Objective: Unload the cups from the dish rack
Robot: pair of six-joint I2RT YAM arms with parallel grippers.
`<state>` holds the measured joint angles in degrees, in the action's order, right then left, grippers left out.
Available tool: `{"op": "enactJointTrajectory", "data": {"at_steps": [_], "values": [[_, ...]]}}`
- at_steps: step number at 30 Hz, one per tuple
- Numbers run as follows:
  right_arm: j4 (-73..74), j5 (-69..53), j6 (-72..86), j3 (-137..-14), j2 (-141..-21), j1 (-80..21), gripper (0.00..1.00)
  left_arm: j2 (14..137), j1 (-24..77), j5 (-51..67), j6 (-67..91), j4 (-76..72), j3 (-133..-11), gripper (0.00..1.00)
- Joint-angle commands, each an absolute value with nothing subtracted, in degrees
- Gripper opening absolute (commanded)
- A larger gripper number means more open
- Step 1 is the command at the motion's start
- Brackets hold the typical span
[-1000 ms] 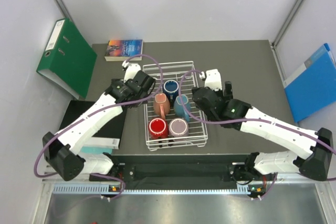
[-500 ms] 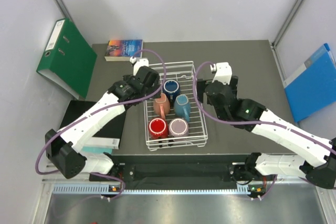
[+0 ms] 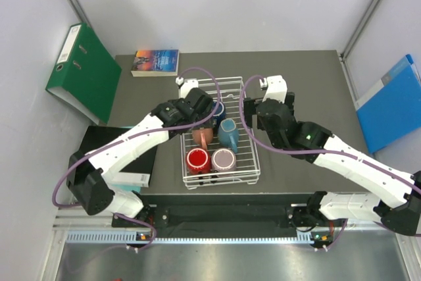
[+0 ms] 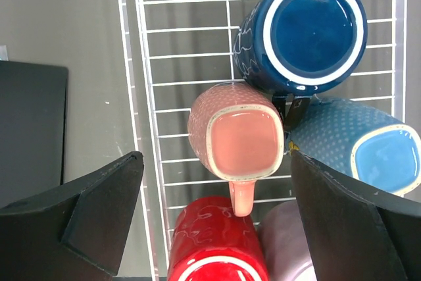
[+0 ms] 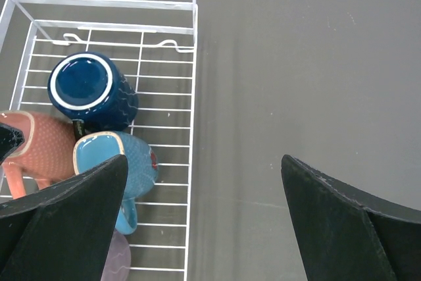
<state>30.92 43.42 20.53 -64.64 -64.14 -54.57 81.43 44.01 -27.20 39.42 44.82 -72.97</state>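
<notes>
The white wire dish rack (image 3: 221, 183) holds all five cups: dark blue (image 3: 216, 109), salmon-pink (image 3: 202, 136), teal (image 3: 229, 135), red (image 3: 197, 159) and pale mauve (image 3: 223, 160). My left gripper (image 3: 205, 111) is open and empty above the rack's back half. In the left wrist view, the left gripper (image 4: 216, 162) hangs over the salmon-pink cup (image 4: 240, 139), with the dark blue (image 4: 306, 31), teal (image 4: 368, 143), red (image 4: 217, 241) and mauve (image 4: 286, 248) cups around it. My right gripper (image 3: 262, 122) is open and empty, above the table just right of the rack's (image 5: 194, 44) side wire (image 5: 204, 162).
A book (image 3: 155, 61) lies at the table's back left. A green binder (image 3: 82, 70) leans on the left wall and a blue folder (image 3: 391, 103) on the right. A black block (image 3: 99, 156) lies left of the rack. Bare grey table (image 5: 316, 83) lies right of the rack.
My left gripper has moved right, from the rack's left edge to over the cups. My right gripper has risen a little by the rack's right side. The cups have not moved.
</notes>
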Motion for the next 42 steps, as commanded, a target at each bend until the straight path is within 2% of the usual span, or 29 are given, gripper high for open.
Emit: {"op": "enactJointTrajectory", "data": {"at_steps": [1, 24, 28, 31, 34, 35, 38, 39, 40, 41, 42], "values": [[29.09, 42.98, 19.95, -65.48, -63.55, -53.96, 1.00, 81.74, 44.21, -26.37, 41.92, 42.71, -74.09, 0.97], [31.02, 42.98, 22.32, -63.37, -62.75, -53.96, 1.00, 90.44, 44.82, -28.74, 42.28, 39.38, -70.31, 0.99], [31.20, 43.50, 22.15, -63.11, -62.58, -53.88, 1.00, 91.14, 44.82, -27.78, 42.80, 39.03, -69.79, 0.97], [31.29, 43.59, 22.24, -62.58, -62.58, -53.79, 1.00, 90.88, 44.82, -27.42, 43.15, 38.85, -68.82, 0.92], [31.03, 43.59, 22.24, -62.23, -62.67, -53.88, 1.00, 90.53, 44.82, -27.68, 42.89, 39.02, -68.47, 0.77], [31.03, 43.59, 22.24, -62.14, -62.84, -53.88, 1.00, 90.35, 44.82, -27.95, 42.80, 39.02, -68.55, 0.65], [30.94, 43.59, 22.06, -62.14, -63.19, -53.88, 1.00, 90.09, 44.82, -28.21, 42.10, 39.20, -68.64, 0.45], [30.85, 43.51, 21.97, -62.14, -63.11, -53.79, 1.00, 90.09, 44.91, -28.21, 42.01, 39.37, -68.73, 0.27], [30.85, 43.51, 22.06, -62.05, -63.11, -53.88, 1.00, 90.00, 44.83, -28.13, 41.49, 39.37, -68.90, 0.15], [30.68, 43.59, 21.89, -61.88, -63.19, -53.88, 1.00, 89.91, 44.91, -28.04, 41.31, 39.55, -69.08, 0.05], [30.67, 43.59, 21.88, -61.88, -63.11, -53.88, 1.00, 89.83, 44.91, -28.04, 41.31, 39.90, -69.34, 0.00]]}}
